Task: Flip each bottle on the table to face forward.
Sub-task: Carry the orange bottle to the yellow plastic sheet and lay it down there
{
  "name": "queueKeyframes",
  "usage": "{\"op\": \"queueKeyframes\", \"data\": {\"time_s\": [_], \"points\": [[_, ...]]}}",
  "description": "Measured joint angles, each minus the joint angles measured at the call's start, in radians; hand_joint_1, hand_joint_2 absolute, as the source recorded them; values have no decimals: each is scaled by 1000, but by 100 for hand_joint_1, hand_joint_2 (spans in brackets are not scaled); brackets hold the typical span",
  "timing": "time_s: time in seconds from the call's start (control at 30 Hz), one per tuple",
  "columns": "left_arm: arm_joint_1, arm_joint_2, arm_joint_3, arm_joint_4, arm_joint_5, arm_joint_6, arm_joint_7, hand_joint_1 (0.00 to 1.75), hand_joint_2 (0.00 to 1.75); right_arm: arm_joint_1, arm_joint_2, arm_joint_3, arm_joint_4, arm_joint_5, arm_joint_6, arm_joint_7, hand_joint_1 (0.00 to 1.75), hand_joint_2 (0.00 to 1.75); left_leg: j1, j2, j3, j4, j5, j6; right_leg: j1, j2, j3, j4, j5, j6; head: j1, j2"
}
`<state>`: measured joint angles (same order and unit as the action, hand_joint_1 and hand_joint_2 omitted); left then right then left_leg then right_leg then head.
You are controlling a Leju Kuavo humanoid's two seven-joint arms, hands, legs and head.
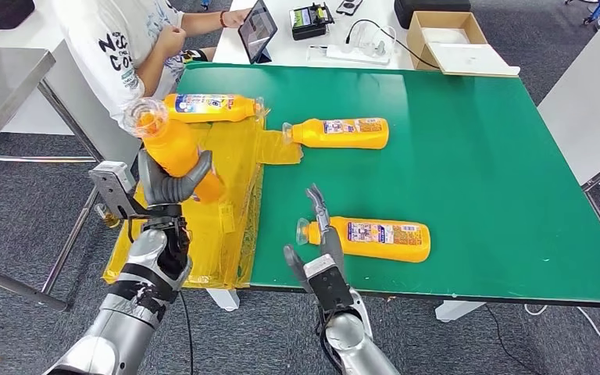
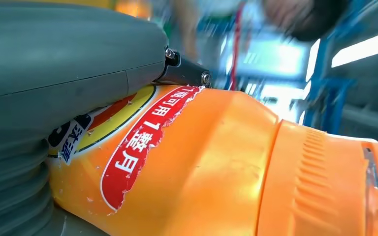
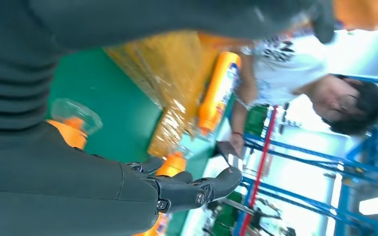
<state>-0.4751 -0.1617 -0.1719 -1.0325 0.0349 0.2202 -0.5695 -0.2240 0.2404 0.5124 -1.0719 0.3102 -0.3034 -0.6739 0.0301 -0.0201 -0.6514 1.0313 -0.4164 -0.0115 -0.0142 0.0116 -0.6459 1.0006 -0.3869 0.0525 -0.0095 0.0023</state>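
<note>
— Gripping one orange bottle, the left hand holds it lifted above the yellow plastic sheet at the tabletop's left edge, its long axis tilted, clear cap up and away from the robot.

— And the right hand?

— Empty, fingers spread, just beside the cap of the near bottle, which lies parallel to the front edge, cap pointing left.

— How much remains?

— I judge most of it. The middle bottle and the far-left bottle both lie on their sides, labels showing.

Person, tablet, cardboard box behind table
</note>
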Motion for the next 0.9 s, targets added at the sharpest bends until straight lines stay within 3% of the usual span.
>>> {"op": "queueKeyframes", "data": {"time_s": [0.1,0.2,0.33,0.47,0.6,0.9], "points": [[-8,0,22,-8,-129,123,-42,175,175,18,-5,-7,-65,-14,-10,-15,0,0,0,0,0,0,0,0,0,0,0,0,0,0,0,0],[-16,1,37,-11,-190,173,-48,175,175,31,-5,-14,-121,-30,-26,-22,0,0,0,0,0,0,0,0,0,0,0,0,0,0,0,0],[-37,7,40,19,-406,283,-2,175,175,51,-5,-19,-202,-87,-93,-24,0,175,0,0,0,0,0,0,0,0,0,0,0,0,0,0],[-106,33,16,194,-757,375,121,175,175,53,-5,-19,-260,-97,-113,-25,0,175,0,0,0,0,0,0,0,0,1,0,0,0,0,0],[-158,72,-41,394,-1014,376,243,175,175,53,-5,-18,-274,-85,-93,-26,0,175,0,2,1,0,0,0,0,0,0,0,1,0,0,0],[-185,139,-118,587,-1101,347,282,175,175,53,-7,-18,-277,-87,-86,-26,0,175,0,2,-1,0,0,-1,0,0,-1,0,0,0,0,0]]}}
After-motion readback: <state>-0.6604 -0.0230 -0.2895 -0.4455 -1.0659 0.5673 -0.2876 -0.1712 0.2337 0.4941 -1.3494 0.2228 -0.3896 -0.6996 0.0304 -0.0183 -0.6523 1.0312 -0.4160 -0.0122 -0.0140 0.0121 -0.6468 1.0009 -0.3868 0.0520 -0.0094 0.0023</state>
